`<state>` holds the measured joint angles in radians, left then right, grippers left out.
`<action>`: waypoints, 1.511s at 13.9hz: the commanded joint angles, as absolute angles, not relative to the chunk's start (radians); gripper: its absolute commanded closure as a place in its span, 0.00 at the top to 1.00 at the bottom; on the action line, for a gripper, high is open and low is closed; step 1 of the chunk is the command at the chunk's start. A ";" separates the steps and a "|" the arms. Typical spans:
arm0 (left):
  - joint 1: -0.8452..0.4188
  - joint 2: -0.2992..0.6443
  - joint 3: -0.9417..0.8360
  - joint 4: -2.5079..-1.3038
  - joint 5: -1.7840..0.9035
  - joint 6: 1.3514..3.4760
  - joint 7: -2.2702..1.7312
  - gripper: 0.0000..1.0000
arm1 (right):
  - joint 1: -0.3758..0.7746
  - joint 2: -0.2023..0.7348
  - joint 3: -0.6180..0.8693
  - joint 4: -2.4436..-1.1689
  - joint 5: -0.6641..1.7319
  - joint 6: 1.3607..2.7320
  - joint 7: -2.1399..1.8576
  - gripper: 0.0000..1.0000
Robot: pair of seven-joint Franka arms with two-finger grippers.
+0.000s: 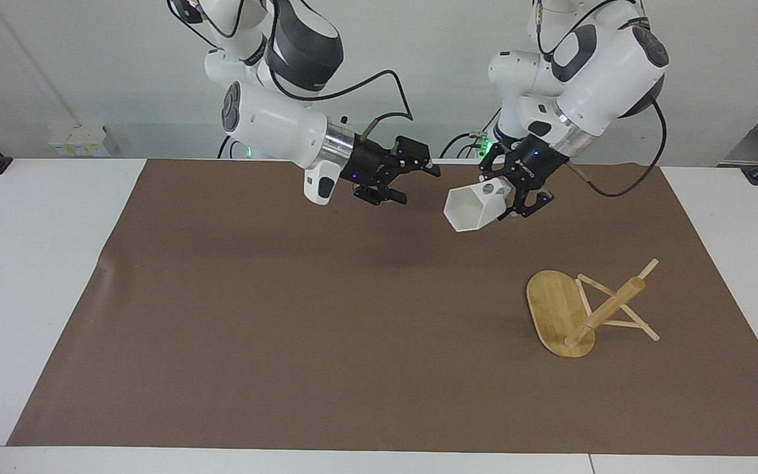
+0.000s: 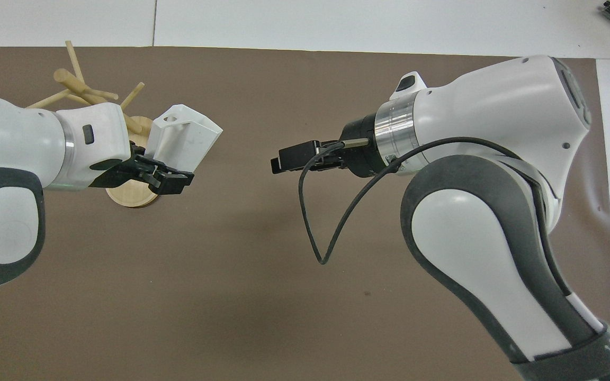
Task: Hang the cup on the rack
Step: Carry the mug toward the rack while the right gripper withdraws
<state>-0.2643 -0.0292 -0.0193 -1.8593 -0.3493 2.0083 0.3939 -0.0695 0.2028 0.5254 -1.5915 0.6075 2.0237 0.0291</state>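
Black fingers (image 1: 529, 197) of the left gripper (image 1: 514, 205) clamp the white cup (image 1: 473, 206) by its base, aloft, upper centre-right of frame, rim tilted down. Right gripper (image 1: 412, 179): fingers spread, empty, upper centre. Bamboo rack (image 1: 588, 309): lower right, on brown desk (image 1: 287, 329).

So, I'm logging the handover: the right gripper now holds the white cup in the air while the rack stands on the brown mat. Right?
Not quite: the left gripper holds the cup, as the facing view shows. The right gripper is apart from it. The rack does stand on the brown mat.
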 commanded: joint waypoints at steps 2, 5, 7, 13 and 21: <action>-0.258 0.017 -0.025 -1.864 -0.296 2.071 0.279 0.00 | -0.081 0.157 0.509 -1.600 0.390 2.022 0.012 1.00; -0.253 0.061 -0.023 -1.849 -0.265 2.114 0.180 0.00 | -0.083 0.126 0.445 -1.598 0.168 1.999 0.011 1.00; -0.250 0.075 -0.018 -1.844 -0.265 2.120 0.117 0.00 | -0.083 0.097 0.373 -1.597 0.164 1.968 0.011 1.00; -0.196 0.083 -0.018 -1.822 -0.265 2.121 -0.021 0.00 | -0.083 0.035 0.125 -1.595 0.082 1.875 0.011 1.00; -0.156 0.144 -0.021 -1.806 -0.278 2.221 -0.026 0.00 | -0.084 0.032 -0.023 -1.598 -0.011 1.824 0.011 1.00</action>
